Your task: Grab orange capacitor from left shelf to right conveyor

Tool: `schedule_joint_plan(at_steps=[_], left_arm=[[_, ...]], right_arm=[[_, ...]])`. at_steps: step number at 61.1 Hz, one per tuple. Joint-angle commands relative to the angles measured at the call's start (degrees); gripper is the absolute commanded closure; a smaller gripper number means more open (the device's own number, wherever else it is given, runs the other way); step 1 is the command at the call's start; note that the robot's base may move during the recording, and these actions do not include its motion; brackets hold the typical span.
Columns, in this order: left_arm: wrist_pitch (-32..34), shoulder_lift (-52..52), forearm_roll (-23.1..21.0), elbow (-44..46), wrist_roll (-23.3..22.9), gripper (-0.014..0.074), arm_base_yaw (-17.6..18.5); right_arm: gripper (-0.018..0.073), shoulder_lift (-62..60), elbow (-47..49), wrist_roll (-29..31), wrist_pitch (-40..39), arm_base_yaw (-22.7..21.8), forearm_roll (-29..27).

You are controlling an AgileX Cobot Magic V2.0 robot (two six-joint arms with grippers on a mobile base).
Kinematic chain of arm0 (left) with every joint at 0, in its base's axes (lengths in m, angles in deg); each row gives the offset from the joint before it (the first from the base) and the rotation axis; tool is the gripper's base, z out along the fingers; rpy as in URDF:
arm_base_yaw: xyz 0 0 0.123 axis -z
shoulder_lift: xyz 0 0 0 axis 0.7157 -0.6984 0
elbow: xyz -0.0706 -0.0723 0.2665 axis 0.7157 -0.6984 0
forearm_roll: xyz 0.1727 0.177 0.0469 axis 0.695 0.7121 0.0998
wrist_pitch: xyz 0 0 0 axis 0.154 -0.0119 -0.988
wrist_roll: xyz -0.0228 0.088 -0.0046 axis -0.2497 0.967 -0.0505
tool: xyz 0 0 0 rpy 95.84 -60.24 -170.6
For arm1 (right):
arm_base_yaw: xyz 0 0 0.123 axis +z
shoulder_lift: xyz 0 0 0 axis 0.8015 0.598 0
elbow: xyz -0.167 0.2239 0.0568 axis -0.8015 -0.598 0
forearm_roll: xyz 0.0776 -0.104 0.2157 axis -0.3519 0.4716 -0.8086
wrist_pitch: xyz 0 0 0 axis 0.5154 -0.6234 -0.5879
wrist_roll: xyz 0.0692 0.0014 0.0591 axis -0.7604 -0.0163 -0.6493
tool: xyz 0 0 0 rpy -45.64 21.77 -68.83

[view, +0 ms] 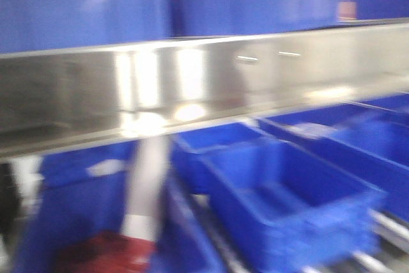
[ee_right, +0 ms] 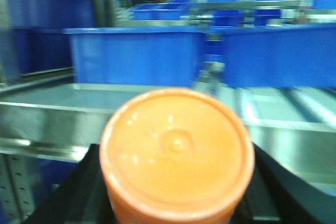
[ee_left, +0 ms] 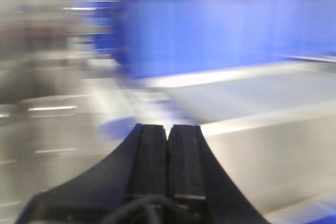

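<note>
The orange capacitor [ee_right: 177, 156] fills the lower middle of the right wrist view, its round end face turned toward the camera. My right gripper [ee_right: 177, 205] is shut on it, with black fingers [ee_right: 79, 192] showing on either side. Behind it runs the steel left shelf [ee_right: 296, 145], which also crosses the front view as a wide shiny lip [view: 192, 87]. My left gripper [ee_left: 168, 127] is shut with nothing between its pads, held in front of a blurred steel surface [ee_left: 262, 150]. The right conveyor is out of view.
Blue plastic bins stand on and behind the shelf [ee_right: 136, 56] [ee_right: 278, 56], and more bins sit below the shelf lip [view: 287, 202]. A large blue bin [ee_left: 210, 30] is ahead of the left gripper. A blurred red shape [view: 108, 252] lies at the bottom left.
</note>
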Motion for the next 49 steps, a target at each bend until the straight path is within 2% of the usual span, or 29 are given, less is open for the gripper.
schedule_joint_plan(at_steps=[1,49], left_arm=[[4.84,-0.58,-0.31,0.45,0.0,0.0701,-0.14],[4.84,-0.58,-0.31,0.45,0.0,0.0701,-0.14]], right_arm=[[0.0501,0.73,1.81,0.58,-5.4,-0.01,0.63],[0.0501,0.73,1.81,0.58,-5.4,-0.01,0.63]])
